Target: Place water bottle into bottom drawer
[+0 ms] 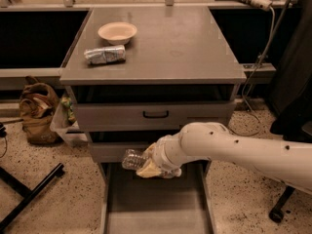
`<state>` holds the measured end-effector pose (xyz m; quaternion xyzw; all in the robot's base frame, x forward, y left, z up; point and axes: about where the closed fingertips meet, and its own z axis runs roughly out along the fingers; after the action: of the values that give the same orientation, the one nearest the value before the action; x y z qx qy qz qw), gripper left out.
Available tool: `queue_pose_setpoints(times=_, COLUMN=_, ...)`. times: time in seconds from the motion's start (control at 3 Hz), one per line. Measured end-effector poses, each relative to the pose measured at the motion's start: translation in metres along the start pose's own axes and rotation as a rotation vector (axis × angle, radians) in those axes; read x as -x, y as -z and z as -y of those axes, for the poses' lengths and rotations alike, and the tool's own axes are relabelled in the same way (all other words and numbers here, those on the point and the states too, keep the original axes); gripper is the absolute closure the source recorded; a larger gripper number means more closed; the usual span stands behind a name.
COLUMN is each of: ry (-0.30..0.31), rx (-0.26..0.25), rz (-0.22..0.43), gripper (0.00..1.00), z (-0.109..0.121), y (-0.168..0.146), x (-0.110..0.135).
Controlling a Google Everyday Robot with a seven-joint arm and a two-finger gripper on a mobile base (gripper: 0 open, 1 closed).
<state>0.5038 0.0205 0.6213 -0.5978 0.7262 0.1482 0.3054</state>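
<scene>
Now the gripper (152, 167) hangs just above the pulled-out bottom drawer (156, 209) — near its back end — clenched on the water bottle (131, 159), which lies roughly level in the air over the drawer floor. Well above the drawer, on the cabinet top (185, 48), sit a shallow bowl (117, 32) and a foil snack packet (105, 55).

The gripper (155, 167), lower middle of the frame, is cased in smooth, glossy white plastic and clasps the water bottle (131, 159) of clear ribbed plastic. The bottom drawer (156, 208) and the bench (170, 48) are matt grey metal. The bowl (117, 31) looks matt and pale, the packet (104, 55) is crinkled silvery foil, the bag (36, 112) brown cloth, and the floor (243, 199) speckled stone.
</scene>
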Motion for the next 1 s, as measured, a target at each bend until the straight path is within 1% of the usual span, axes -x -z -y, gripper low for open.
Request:
queue_pose_setpoints(times=0.33, ry=-0.008, rx=-0.008, rz=0.002, gripper=1.0, z=-0.002, y=-0.011, x=-0.006)
queue_pose_setpoints(times=0.67, ry=0.012, rx=-0.045, rz=-0.063, gripper=1.0, z=-0.009, y=-0.035, x=-0.037)
queue_pose_setpoints(times=1.0, ry=0.051, rx=-0.094, rz=-0.113, gripper=1.0, z=-0.006, y=-0.057, x=-0.069)
